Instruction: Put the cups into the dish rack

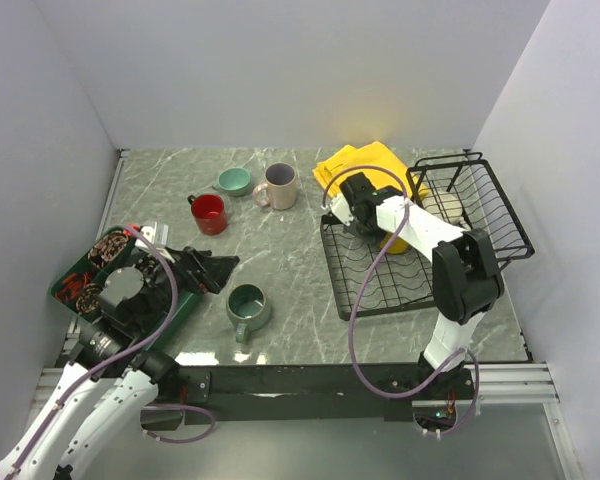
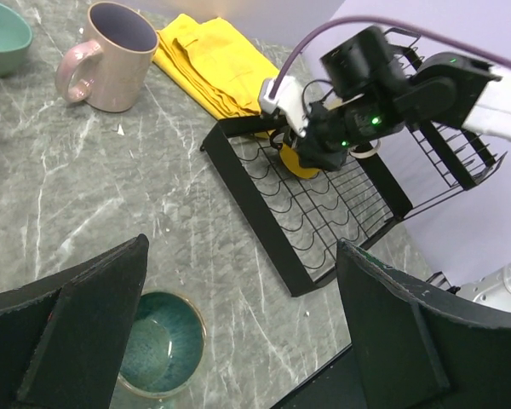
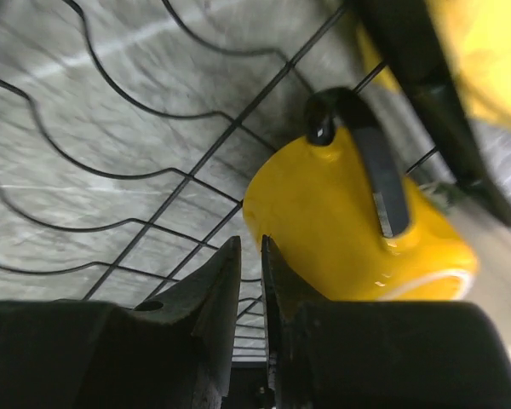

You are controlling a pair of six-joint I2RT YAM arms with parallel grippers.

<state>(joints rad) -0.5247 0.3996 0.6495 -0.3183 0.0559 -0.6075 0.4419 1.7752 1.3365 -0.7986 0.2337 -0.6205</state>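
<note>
A yellow mug lies on its side on the tines of the black wire dish rack, partly hidden under my right arm in the top view. My right gripper is shut just beside the mug, with nothing between its fingers. My left gripper hangs open over the table, next to a grey-teal mug that stands upright. At the back of the table stand a red mug, a small teal cup and a beige-pink mug. A pale cup rim shows in the raised basket section.
A folded yellow cloth lies behind the rack's far corner. A dark green compartmented tray holding small items sits at the left edge, under my left arm. Walls close in the table at the left, back and right.
</note>
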